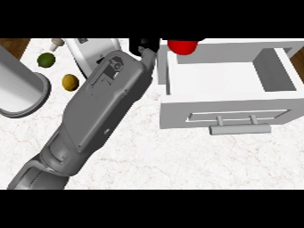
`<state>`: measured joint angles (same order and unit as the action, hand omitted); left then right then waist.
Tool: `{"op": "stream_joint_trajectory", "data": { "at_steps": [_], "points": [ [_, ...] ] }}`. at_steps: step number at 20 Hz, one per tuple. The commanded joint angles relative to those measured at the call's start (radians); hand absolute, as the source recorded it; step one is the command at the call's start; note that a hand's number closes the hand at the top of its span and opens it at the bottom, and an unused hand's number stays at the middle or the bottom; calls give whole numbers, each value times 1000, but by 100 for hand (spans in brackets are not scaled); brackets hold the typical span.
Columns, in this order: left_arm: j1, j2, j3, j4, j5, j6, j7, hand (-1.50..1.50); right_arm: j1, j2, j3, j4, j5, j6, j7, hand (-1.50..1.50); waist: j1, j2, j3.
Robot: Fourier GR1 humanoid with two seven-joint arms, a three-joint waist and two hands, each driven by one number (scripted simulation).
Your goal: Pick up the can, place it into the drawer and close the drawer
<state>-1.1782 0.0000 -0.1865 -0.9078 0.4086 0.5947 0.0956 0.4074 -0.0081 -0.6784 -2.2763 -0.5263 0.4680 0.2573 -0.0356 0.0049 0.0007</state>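
Hand (pixel 143 46), black, holds red can (pixel 182 46) over back edge of open white drawer (pixel 233 118).

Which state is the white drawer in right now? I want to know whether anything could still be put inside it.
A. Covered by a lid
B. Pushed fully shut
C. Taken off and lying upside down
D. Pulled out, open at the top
D: the drawer stands pulled out with its walls and bare inner floor in view, its handle facing the near side, and the red can over its far left corner.
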Motion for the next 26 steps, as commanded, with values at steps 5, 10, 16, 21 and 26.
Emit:
{"op": "stream_joint_trajectory", "data": {
  "at_steps": [5, 10, 16, 21, 26],
  "points": [
    [-113, 0, -71, 171, 145, 17, -81, 150, -57, -4, 35, -28, 32, -53, 49, -150, -5, 3, 0],
    [-221, 0, -68, 315, 171, 13, -105, 150, -11, -11, 6, -24, -21, -7, 35, -150, -19, 5, 1],
    [-219, 0, -148, 380, 274, 7, -167, 150, -53, -50, -18, -7, -47, -35, 61, -150, -28, 8, 1],
    [-192, 0, -298, 342, 386, 113, -166, 150, -62, -36, 23, 0, -23, -11, 61, -150, -53, 10, 2],
    [-220, 0, -344, 405, 413, 126, -186, 150, -50, -11, 32, -43, -8, -20, 62, -150, -61, 14, 2]
  ]
}}
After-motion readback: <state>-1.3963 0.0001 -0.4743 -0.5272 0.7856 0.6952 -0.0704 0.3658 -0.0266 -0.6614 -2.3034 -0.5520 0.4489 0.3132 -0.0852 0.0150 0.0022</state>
